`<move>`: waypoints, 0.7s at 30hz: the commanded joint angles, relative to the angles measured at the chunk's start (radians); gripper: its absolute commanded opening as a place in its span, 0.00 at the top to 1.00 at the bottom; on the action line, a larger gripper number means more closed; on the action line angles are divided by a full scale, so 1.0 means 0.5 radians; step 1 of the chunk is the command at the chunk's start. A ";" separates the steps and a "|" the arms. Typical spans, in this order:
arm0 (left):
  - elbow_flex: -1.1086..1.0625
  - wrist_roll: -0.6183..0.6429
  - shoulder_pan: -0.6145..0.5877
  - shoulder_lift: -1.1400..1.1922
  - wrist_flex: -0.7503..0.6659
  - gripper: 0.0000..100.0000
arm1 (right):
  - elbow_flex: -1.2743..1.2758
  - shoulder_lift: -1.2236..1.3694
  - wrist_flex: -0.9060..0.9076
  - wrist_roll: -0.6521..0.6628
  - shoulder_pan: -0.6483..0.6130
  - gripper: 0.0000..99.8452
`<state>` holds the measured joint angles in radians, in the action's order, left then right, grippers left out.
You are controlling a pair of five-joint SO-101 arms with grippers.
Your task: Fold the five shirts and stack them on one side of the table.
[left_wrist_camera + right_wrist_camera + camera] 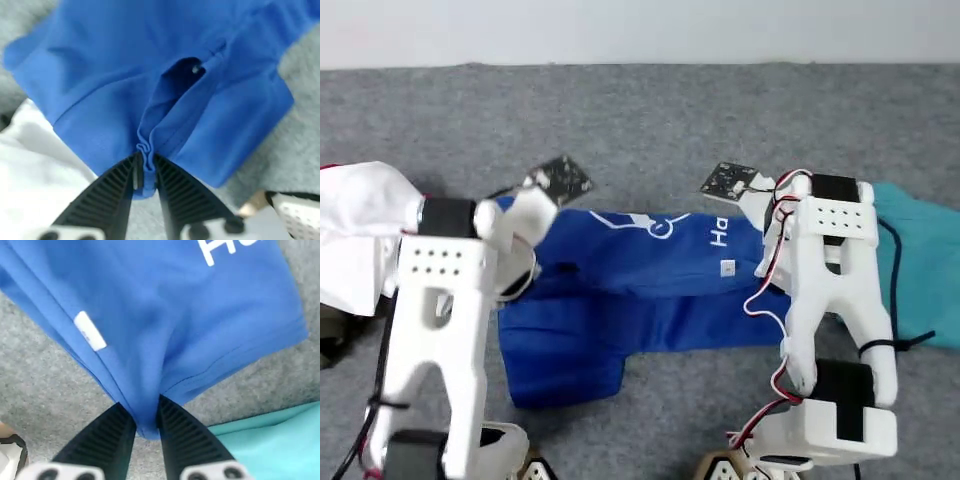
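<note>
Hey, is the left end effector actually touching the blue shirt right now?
Touching. The left wrist view shows a bunched fold of the blue shirt pinched inside the left end effector, with no gap on either side.

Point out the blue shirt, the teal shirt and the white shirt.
blue shirt [650, 290], high view, middle of its body.
teal shirt [928, 262], high view, middle of its visible fabric.
white shirt [360, 215], high view, its bunched upper fold.
</note>
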<state>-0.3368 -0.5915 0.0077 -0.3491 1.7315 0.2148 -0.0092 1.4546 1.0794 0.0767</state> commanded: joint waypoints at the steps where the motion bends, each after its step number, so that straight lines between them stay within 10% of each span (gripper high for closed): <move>1: -0.183 -0.031 -0.009 -0.209 0.049 0.99 | -0.077 -0.103 0.032 0.077 0.032 0.99; 21: -0.477 -0.104 -0.012 -0.353 0.052 0.90 | -0.077 -0.118 0.198 0.138 0.084 0.93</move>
<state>-0.5823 -0.6329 0.0092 -0.4764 1.7254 0.2148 -0.0092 1.5129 1.1347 0.0967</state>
